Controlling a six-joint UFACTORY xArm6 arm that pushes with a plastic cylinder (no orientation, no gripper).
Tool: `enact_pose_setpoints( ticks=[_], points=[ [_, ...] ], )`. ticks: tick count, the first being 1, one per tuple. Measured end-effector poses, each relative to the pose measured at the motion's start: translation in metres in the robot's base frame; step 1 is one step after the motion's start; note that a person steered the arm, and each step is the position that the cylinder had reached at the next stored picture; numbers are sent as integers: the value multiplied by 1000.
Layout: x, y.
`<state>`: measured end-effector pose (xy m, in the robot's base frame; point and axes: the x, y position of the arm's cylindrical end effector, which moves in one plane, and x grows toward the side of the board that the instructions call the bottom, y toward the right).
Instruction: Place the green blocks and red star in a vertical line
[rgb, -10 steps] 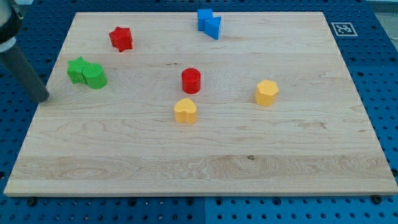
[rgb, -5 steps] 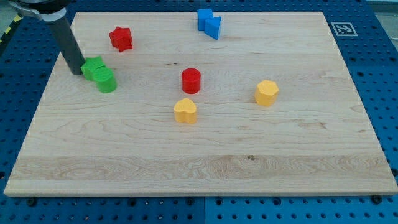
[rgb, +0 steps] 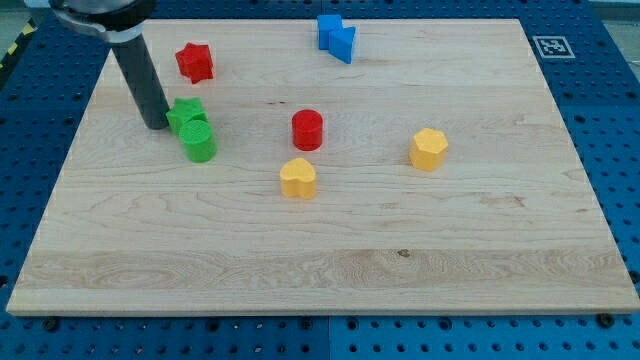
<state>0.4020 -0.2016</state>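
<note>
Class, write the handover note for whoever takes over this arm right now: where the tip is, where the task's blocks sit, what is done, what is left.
My tip rests on the board against the view's left side of the green star.
The green cylinder touches that star, just below and to its right.
The red star sits apart, nearer the view's top.
Done: the greens are paired, roughly under the red star.
Left: square all three into one vertical line.
</note>
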Motion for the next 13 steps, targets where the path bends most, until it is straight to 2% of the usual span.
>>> enact_pose_setpoints(
  ticks=[3,5,6,8,10,11,12,13],
  points=[
    [30,20],
    [35,56],
    [38,54],
    [20,15],
    [-18,14],
    [-17,1],
    [3,-1],
    [3,24]
  ],
)
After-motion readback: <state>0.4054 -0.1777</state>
